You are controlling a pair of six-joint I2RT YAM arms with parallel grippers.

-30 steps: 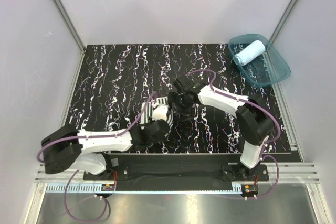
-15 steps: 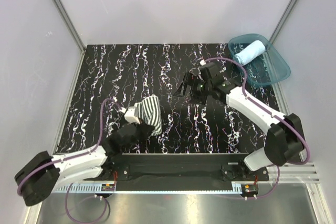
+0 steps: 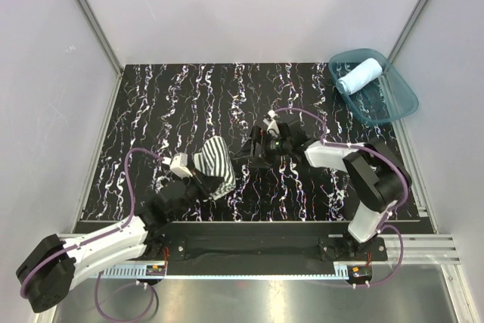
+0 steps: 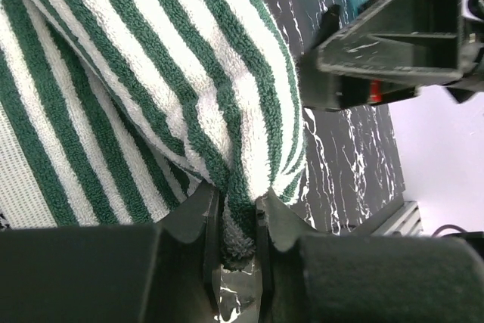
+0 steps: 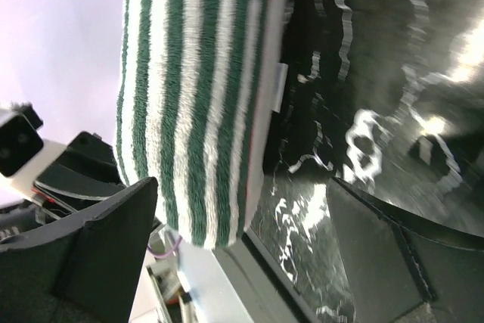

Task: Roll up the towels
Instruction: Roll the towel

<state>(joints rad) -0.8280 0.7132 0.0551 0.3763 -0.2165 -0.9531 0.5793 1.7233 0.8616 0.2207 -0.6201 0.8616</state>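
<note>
While left gripper (image 4: 238, 221) pinches fold of green-and-white striped towel (image 3: 215, 164), jaws sit nearly together with terry cloth squeezed between them. Striped towel bundled, near 7 o'clock of black marbled mat (image 3: 151, 111), extending from gripper toward 1 o'clock. Right gripper (image 5: 242, 194) just beside bundle at its 3 o'clock, jaws spread wide, gripping nothing, fingers facing striped cloth. Light blue towel (image 3: 361, 75) rolled, lying diagonally inside translucent teal plastic tub (image 3: 401, 100) at mat's 2 o'clock corner, well apart from both grippers.
</note>
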